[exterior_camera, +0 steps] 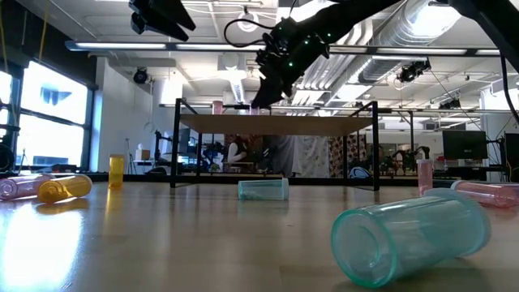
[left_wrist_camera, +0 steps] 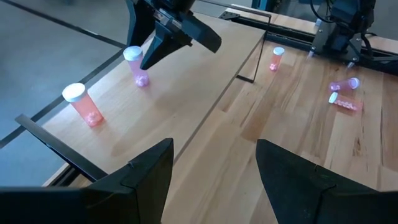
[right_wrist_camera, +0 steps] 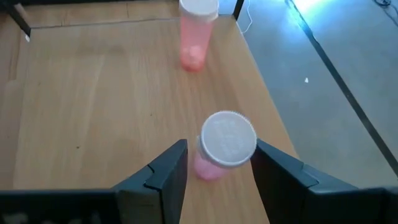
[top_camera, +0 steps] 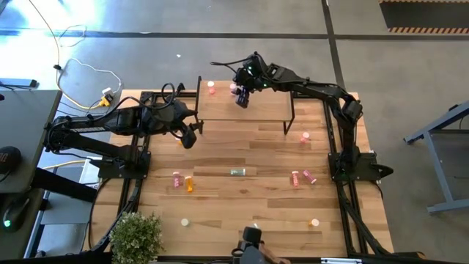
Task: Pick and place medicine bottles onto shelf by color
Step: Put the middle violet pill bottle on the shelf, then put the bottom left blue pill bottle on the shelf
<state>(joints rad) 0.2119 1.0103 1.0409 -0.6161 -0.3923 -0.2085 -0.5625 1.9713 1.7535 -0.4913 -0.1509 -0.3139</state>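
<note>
Releasing cleanly mattered: the right gripper [right_wrist_camera: 217,163] stood part-open astride a pink bottle [right_wrist_camera: 222,152] upright on the shelf [top_camera: 264,110]'s far edge, so lifting straight up seemed safest.

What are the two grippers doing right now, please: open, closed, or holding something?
Left gripper: open, empty, beside the shelf.
Right gripper: over the shelf, jaws open on either side of a standing pink bottle, not clamping it.
</note>
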